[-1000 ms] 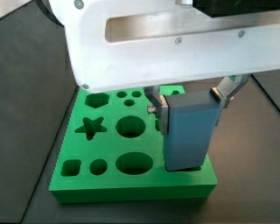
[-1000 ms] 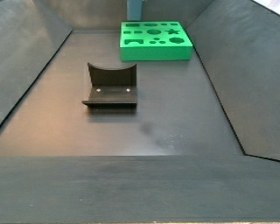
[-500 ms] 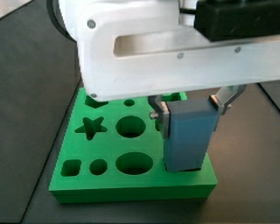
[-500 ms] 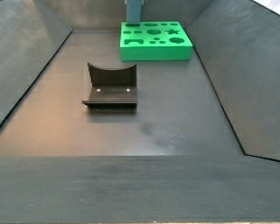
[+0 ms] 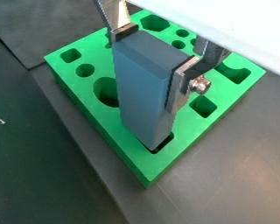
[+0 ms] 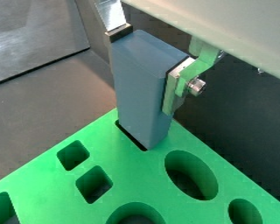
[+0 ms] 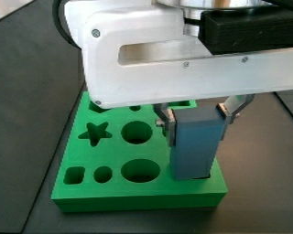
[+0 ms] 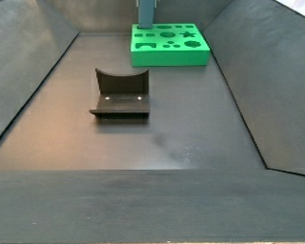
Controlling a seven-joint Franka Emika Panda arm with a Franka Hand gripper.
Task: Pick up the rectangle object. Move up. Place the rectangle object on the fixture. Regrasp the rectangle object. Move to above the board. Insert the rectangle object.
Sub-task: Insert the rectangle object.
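Observation:
The rectangle object (image 5: 145, 92) is a pale blue-grey block held upright between my gripper's (image 5: 153, 51) silver fingers; it also shows in a wrist view (image 6: 140, 92) and in both side views (image 7: 197, 144) (image 8: 146, 12). Its lower end stands in a rectangular slot of the green board (image 5: 87, 96), at the board's edge (image 6: 55, 194). The gripper (image 7: 196, 111) is shut on the block, above the board (image 7: 106, 187). The dark fixture (image 8: 119, 94) stands empty on the floor, well in front of the board (image 8: 170, 45).
Dark sloping walls (image 8: 251, 76) enclose the grey floor (image 8: 168, 133). The white gripper body (image 7: 174, 55) fills the space above the board. Star, circle and square holes (image 7: 138, 132) lie beside the block.
The gripper and the block have moved lower, and the block's lower end has gone deeper into the board's slot.

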